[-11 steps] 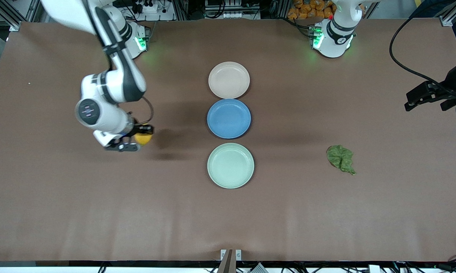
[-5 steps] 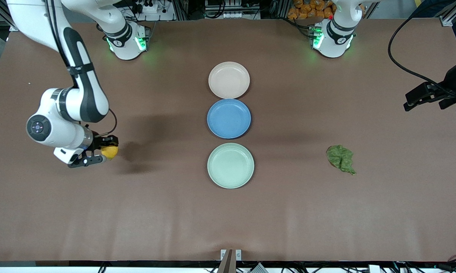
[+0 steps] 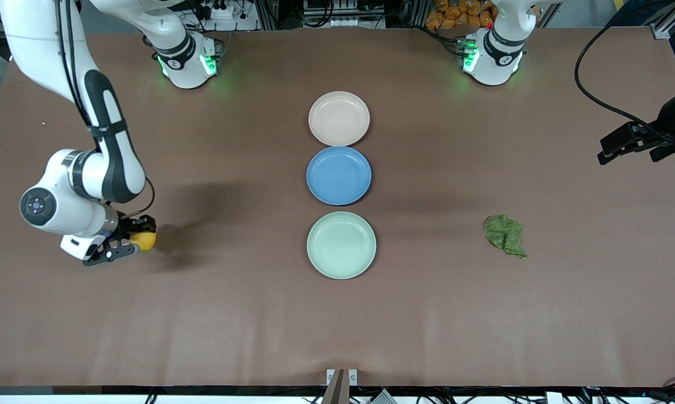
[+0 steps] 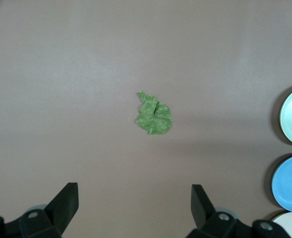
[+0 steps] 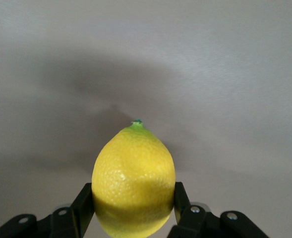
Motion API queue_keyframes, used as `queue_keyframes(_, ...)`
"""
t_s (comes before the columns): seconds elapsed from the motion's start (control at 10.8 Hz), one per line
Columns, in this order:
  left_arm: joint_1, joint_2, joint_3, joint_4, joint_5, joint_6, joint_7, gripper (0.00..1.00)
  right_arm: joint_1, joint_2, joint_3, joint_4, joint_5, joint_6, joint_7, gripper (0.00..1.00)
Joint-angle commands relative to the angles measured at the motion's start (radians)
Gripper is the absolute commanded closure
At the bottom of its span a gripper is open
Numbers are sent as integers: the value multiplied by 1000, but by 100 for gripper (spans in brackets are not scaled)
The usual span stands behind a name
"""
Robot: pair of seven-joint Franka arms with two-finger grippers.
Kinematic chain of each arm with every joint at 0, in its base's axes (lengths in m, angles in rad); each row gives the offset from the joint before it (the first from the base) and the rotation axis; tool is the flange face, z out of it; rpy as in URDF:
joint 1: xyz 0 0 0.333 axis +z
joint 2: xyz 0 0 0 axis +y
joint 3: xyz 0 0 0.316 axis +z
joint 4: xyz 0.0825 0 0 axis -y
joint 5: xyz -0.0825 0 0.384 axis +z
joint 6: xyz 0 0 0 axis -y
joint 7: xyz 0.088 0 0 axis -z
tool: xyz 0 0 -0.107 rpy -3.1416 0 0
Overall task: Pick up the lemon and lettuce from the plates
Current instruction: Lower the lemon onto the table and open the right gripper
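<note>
You see the big brown counter [image 3: 202,314] with three plates in a row down its middle. Since a moment ago, your right pincer [image 3: 125,240] has carried the lemon [image 3: 144,240] away from the plates, toward the right arm's end of the counter, and lower down. It now hangs over bare counter there, with its fingers squeezed tight on the lemon [image 5: 134,181], one on each side. Nothing else has moved.

Count the plates: one beige-pink plate [image 3: 339,118] closest to the robots, one blue plate [image 3: 339,175] in the middle, and one mint green plate [image 3: 341,245] nearest the front camera. All three have nothing in them.

There is one lettuce [image 3: 504,234] leaf. It lies flat on the counter, well apart from the plates, toward the left arm's end.

Your left pincer [image 4: 135,206] waits high over that end, with its fingers spread wide apart and holding nothing. From it you look down on the lettuce [image 4: 154,114].
</note>
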State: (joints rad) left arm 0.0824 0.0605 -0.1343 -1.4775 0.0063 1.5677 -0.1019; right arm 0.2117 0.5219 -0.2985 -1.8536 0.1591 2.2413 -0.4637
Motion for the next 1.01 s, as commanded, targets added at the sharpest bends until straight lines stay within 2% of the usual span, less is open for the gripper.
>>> queue_keyframes(0.0,2,1,-4,10,-3,-15,-19,0,-60,66,18,48,2,-17,-76,100)
queue_keyframes(0.28,2,-1,-4,10,-3,-15,-18,0,-58,95,21,34,2,-39,-140,100)
queue_keyframes(0.37,2,-1,-4,10,-2,-15,-18,0,-60,99,21,36,2,-37,-145,76)
queue_keyframes(0.46,2,-1,-5,10,-2,-15,-18,0,-60,104,21,36,3,-35,-144,43)
queue_keyframes(0.55,2,-1,-5,10,-2,-15,-18,0,-63,109,19,34,13,-35,-144,15)
queue_keyframes(0.65,2,-2,-5,10,-2,-15,-18,0,-61,115,19,34,20,-31,-144,0)
queue_keyframes(0.92,4,-7,-7,11,1,-15,-18,0,-55,86,18,40,19,-45,-150,0)
